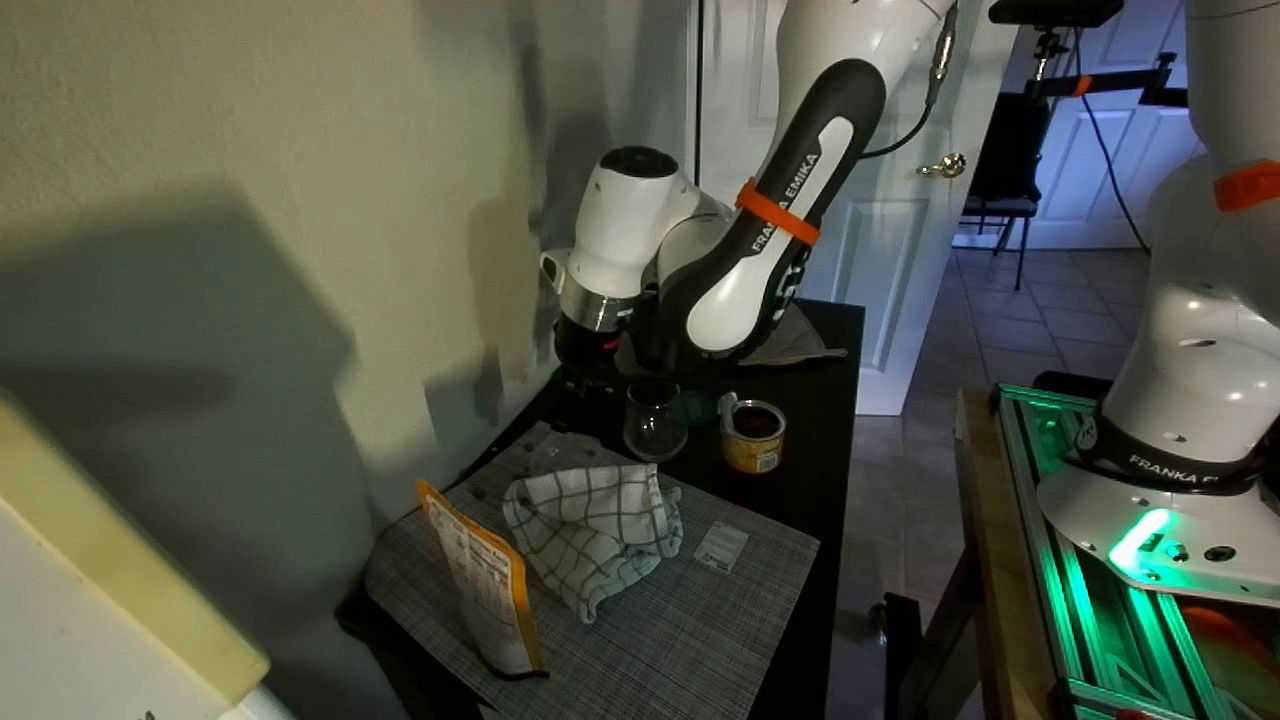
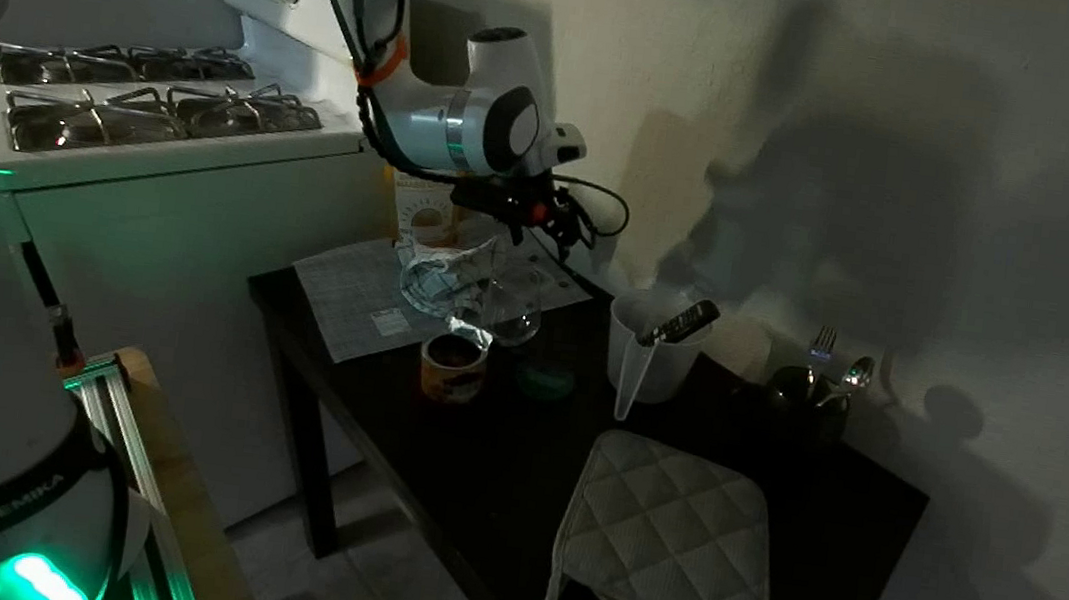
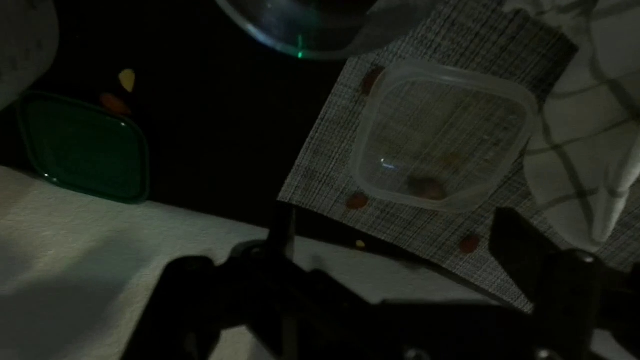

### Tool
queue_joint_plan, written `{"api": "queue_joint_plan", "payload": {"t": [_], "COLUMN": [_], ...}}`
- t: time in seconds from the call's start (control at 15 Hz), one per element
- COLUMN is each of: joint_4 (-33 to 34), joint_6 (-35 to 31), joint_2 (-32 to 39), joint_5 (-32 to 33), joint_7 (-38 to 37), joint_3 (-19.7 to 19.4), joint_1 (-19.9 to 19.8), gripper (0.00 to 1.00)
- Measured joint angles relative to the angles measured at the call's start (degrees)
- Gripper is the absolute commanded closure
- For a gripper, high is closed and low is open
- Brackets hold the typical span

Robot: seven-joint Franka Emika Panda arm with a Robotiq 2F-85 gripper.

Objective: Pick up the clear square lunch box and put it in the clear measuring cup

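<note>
Black table (image 2: 485, 466) beside pale wall (image 1: 350, 150); clear lunch box (image 3: 445, 135) on grey placemat (image 1: 690, 620); fingers (image 3: 522, 252) spread apart.

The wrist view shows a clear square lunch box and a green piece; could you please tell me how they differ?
The lunch box is colourless and see-through, while the green piece is dark green. The lunch box rests on the grey mat, the green piece on the dark tabletop. The lunch box lies beside the checked cloth; the green piece lies apart from it. Both are four-sided with rounded corners.
</note>
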State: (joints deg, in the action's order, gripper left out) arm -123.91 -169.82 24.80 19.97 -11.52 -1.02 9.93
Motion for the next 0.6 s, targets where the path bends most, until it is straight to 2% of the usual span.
{"api": "queue_joint_plan", "payload": {"t": [0.2, 0.27, 0.33, 0.4, 0.6], "joint_4": [0.9, 0.9, 0.9, 1.0, 1.3], "joint_6": [-0.1, -0.1, -0.1, -0.1, -0.1], "joint_2": [2.2, 2.5, 2.8, 3.0, 4.2], "joint_5": [-1.0, -1.3, -1.7, -2.1, -2.9], "joint_7": [0.8, 0.9, 0.9, 0.9, 0.9], "joint_3": [0.5, 0.5, 0.5, 0.5, -0.2], "joint_1": [1.5, 2.3, 3.1, 3.7, 5.1], "gripper": [0.01, 0.09, 0.11, 0.22, 0.4]}}
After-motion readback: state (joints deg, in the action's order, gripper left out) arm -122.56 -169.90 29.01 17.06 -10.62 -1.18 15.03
